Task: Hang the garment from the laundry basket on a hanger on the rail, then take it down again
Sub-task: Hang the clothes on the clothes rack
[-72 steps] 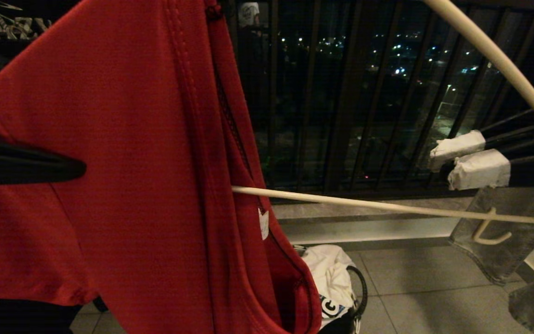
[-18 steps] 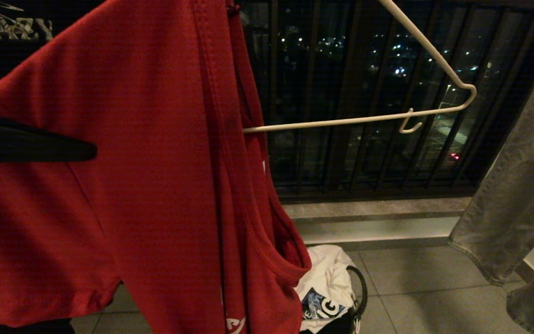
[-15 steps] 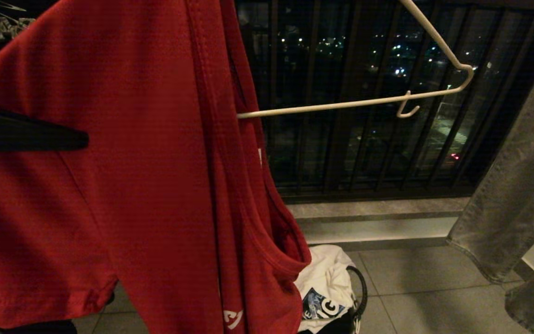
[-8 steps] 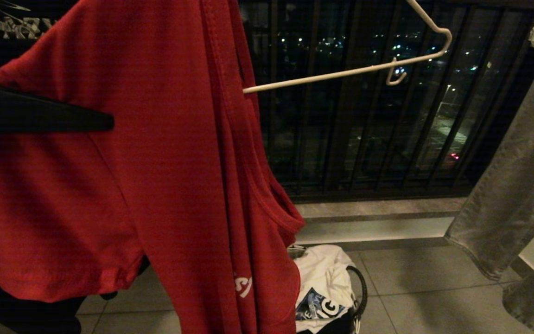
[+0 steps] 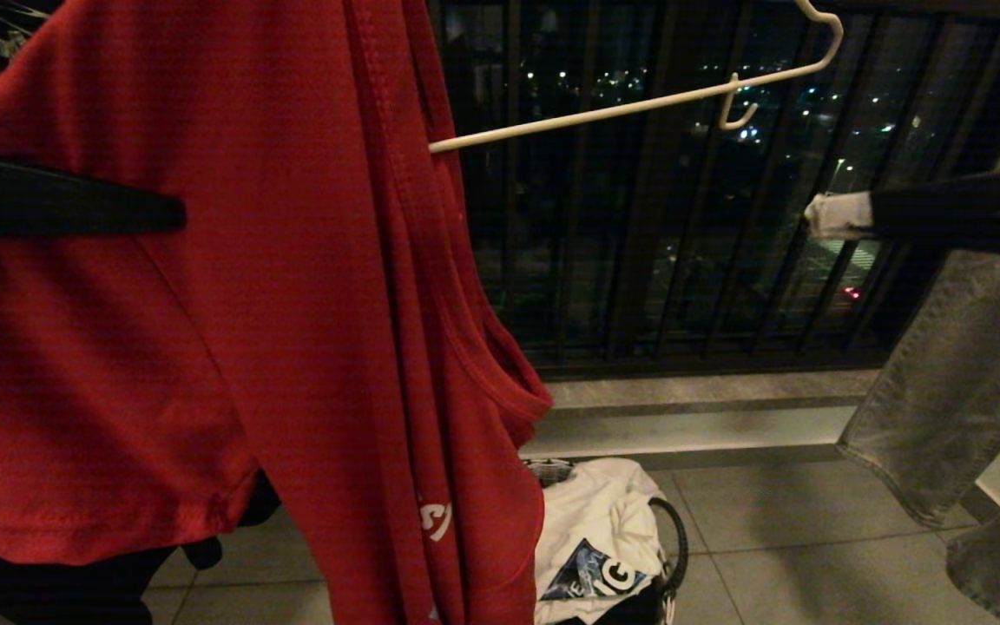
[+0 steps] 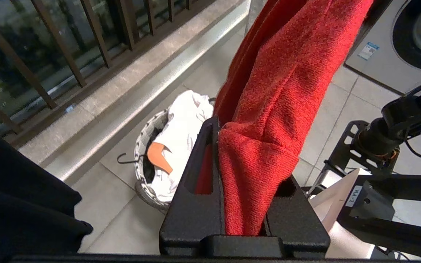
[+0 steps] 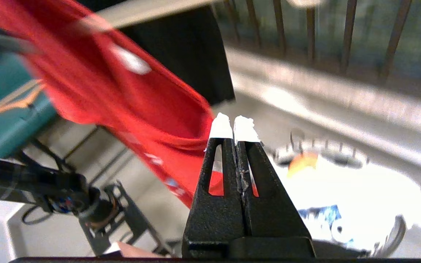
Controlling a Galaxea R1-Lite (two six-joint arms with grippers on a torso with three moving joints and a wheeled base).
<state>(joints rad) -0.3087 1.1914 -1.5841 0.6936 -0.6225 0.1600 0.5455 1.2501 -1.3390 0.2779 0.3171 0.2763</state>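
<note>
Red garment hanging lengthwise downward, clamped in left fingers; right fingers together.

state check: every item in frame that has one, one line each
red T-shirt: hanging, pinched by the left gripper, partly on the hanger
wire hanger: tilted, one end inside the shirt, other end bare
left gripper: shut on the shirt fabric
right gripper: shut, empty, apart from the hanger
laundry basket: on the floor, white T-shirt inside
grey jeans: hanging at right

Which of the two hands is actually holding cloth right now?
The left hand: red shirt fabric is pinched between its black fingers. The right hand is shut with nothing between its white-tipped fingers, off to the right by the railing.
</note>
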